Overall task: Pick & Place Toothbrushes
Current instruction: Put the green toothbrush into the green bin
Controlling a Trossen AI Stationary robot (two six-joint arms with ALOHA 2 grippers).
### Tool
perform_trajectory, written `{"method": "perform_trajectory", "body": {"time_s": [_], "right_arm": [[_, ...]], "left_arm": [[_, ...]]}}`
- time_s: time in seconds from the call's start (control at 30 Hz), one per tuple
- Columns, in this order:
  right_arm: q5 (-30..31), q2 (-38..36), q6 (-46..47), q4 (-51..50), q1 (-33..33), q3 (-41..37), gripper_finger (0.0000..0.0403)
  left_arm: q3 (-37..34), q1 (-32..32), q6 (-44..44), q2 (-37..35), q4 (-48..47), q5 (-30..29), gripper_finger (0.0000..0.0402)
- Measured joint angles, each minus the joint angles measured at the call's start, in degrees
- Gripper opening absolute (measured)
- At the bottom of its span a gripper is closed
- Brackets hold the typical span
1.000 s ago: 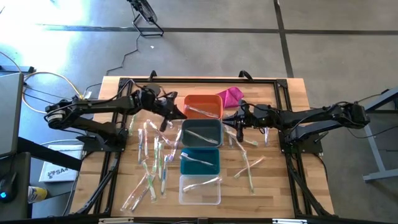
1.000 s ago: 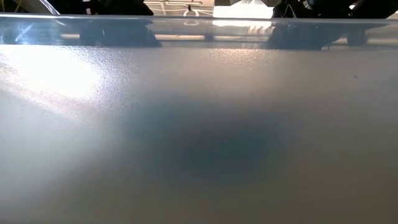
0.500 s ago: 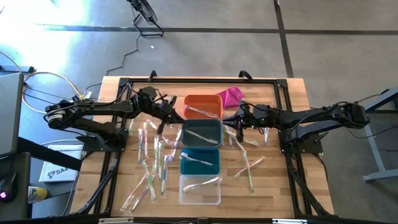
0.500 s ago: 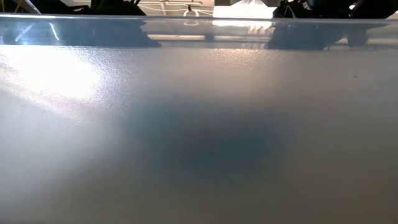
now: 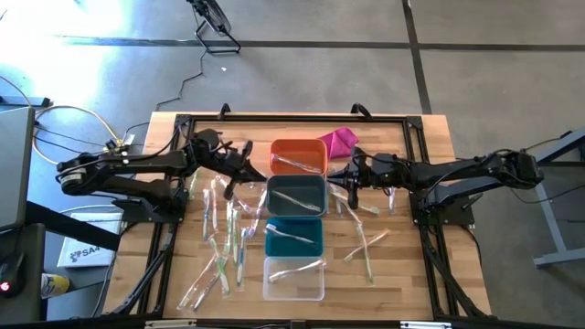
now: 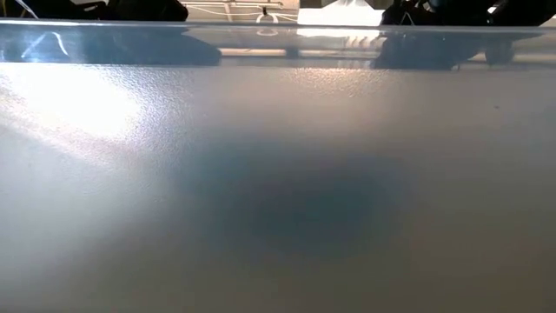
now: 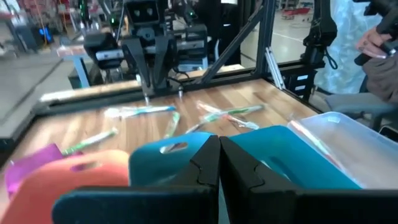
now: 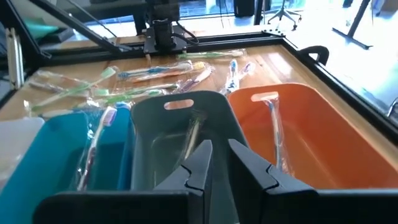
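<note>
High view: we see the wooden table (image 5: pixel 402 265) filling the middle of the frame, with both dark arms reaching in from the left and right edges. Down its centre runs a column of four bins, the orange bin (image 5: pixel 298 156) uppermost, then the grey bin (image 5: pixel 296 196), the teal bin (image 5: pixel 294 237) and the clear bin (image 5: pixel 294 279) lowest. A magenta cloth lump (image 5: pixel 338 141) lies just right of the orange bin's upper corner. The toothbrushes (image 5: pixel 226 228) lie mostly in a loose scatter at centre left, their long axes running roughly up and down the frame, some tilted; a smaller group sits right of the bins, crossing on diagonals. We see one wrapped brush in each bin, lying more or less across the frame with a slight slant. The left gripper (image 5: pixel 245 165) hangs just left of the orange bin, above the upper end of the scatter, its fingers pressed together with nothing between them, as the left wrist view confirms. The right gripper (image 5: pixel 350 179) sits just right of the grey bin; in the right wrist view its fingers (image 8: pixel 200 163) stand slightly apart, and we cannot tell whether they pinch anything. The low view is blocked by a pale blurred surface.
</note>
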Motion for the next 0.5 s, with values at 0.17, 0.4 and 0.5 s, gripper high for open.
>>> {"method": "perform_trajectory", "body": {"time_s": [0.17,0.4,0.5], "right_arm": [[0.0,0.0,-0.6,0.0,0.0,0.0,0.004],[-0.2,0.0,-0.5,0.0,0.0,0.0,0.004],[0.0,0.0,-0.5,0.1,0.0,0.0,0.004]], "left_arm": [[0.0,0.0,0.2,-0.1,-2.2,-0.6,0.0001],[0.0,0.0,-2.0,-0.1,-8.3,-3.6,0.0001],[0.0,0.0,-5.3,-0.1,-6.4,-4.1,0.0001]]}}
